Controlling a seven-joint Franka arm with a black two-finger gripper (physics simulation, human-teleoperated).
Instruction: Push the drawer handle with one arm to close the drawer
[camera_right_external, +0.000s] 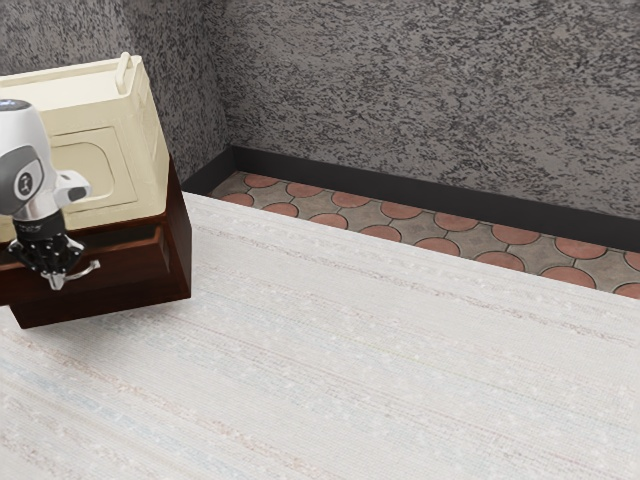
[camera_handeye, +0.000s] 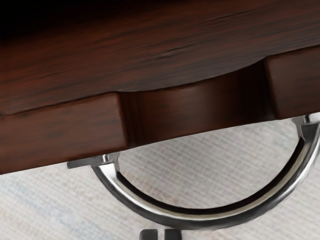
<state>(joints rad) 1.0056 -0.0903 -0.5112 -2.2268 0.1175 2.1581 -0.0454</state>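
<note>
Two fingers of the black gripper (camera_right_external: 57, 281) stand close together, narrow, with only a thin strip between their tips (camera_handeye: 173, 234). The hand points down in front of the drawer (camera_right_external: 130, 269), its tips just beside the outer bend of the curved metal handle (camera_handeye: 195, 218); whether they touch it I cannot tell. The handle is not gripped between them; both its ends are fixed to the drawer's front.

The drawer is partly out of the dark wooden cabinet (camera_right_external: 181, 240), a gap showing above its front. Its inside lies in deep shadow, so what it holds I cannot tell. A shallow scoop dips in the front's top edge, between the handle's two ends.

On the cabinet sits a cream box (camera_right_external: 150, 145) with a raised loop at one top edge. Pale streaked floor (camera_right_external: 350, 350) spreads around the cabinet, with round reddish tiles (camera_right_external: 437, 247) beyond, near the mottled wall (camera_right_external: 420, 90).
</note>
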